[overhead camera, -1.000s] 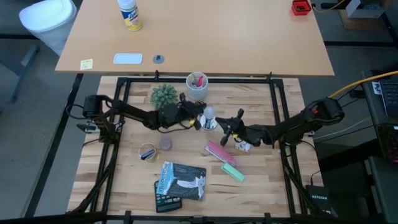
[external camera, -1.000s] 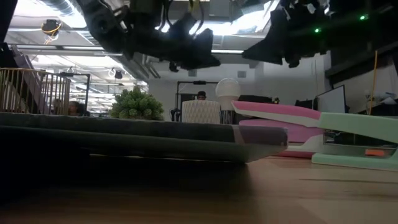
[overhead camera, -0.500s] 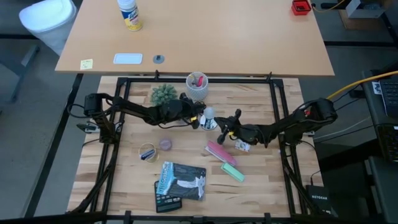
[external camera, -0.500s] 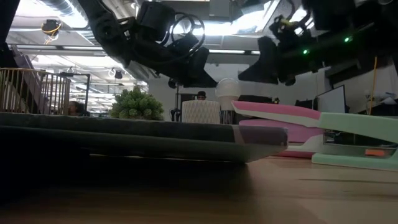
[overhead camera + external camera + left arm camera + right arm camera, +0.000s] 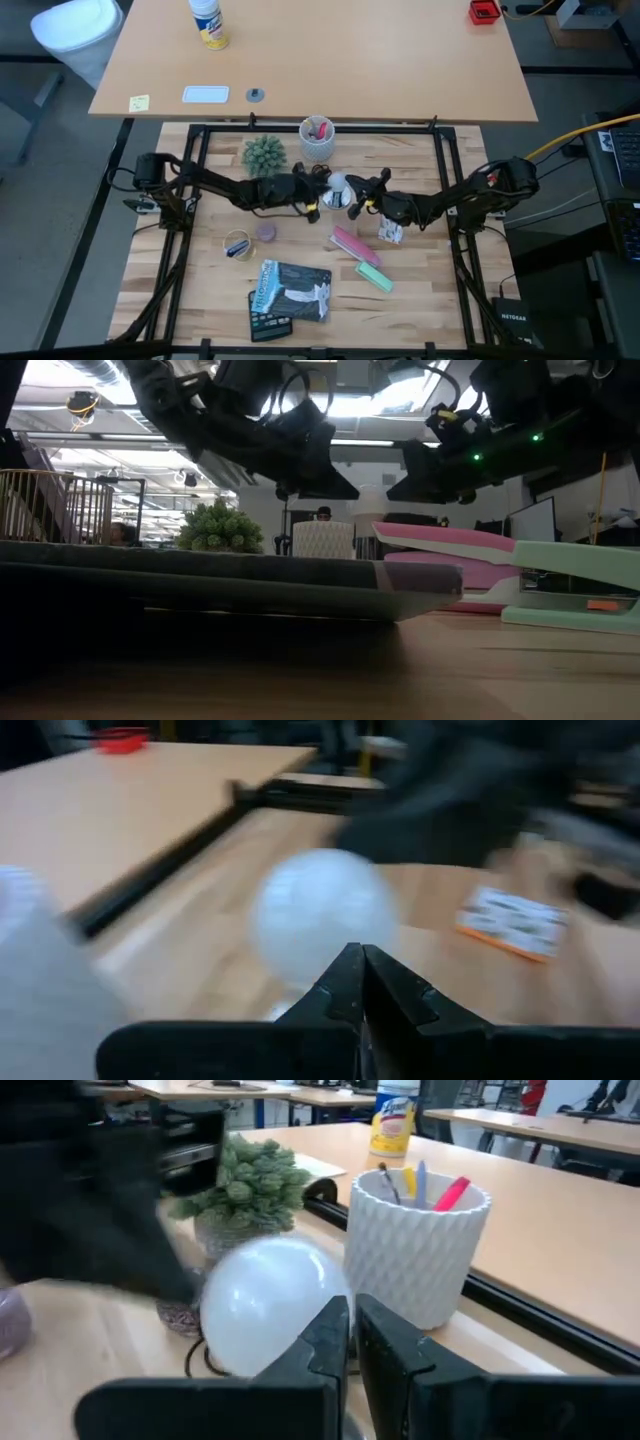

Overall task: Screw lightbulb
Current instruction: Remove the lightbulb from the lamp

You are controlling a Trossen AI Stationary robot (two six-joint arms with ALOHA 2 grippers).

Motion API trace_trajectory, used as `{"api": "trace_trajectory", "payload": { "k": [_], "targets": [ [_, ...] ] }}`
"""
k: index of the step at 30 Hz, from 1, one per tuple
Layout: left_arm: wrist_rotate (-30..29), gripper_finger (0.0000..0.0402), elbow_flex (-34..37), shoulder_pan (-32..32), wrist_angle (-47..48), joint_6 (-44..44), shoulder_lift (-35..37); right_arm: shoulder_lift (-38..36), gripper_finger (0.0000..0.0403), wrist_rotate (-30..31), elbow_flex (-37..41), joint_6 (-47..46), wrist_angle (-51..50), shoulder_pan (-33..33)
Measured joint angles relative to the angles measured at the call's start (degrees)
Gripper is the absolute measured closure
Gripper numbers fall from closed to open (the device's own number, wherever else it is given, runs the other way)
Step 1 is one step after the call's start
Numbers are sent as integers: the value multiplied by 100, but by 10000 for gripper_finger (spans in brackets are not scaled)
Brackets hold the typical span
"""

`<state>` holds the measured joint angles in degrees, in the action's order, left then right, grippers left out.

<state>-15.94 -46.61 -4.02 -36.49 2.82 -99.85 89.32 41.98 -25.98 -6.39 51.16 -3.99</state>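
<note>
On the wooden bench point(image 5: 200, 290), left gripper point(image 5: 318, 195) and right gripper point(image 5: 354, 196) flank the lightbulb point(image 5: 337, 182), which stands upright just in front of the white pen cup point(image 5: 317, 141); both grippers' fingers are closed together, holding nothing.

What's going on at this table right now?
Both arms have met over the middle of the table at the lightbulb. The left claw is shut beside it on one side, and the right claw looks nearly shut on the other. Neither clearly grips it. The white cup of pens stands just behind.
</note>
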Motion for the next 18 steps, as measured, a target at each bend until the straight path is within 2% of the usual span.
{"api": "trace_trajectory", "payload": {
  "k": [11,18],
  "targets": [
    [-79,401,0,307,-100,-81,4,-1,375,-85,-2,48,-1,186],
    [-146,401,0,263,-1133,-542,37,-495,375,-146,-2,319,120,-14]
  ]
}}
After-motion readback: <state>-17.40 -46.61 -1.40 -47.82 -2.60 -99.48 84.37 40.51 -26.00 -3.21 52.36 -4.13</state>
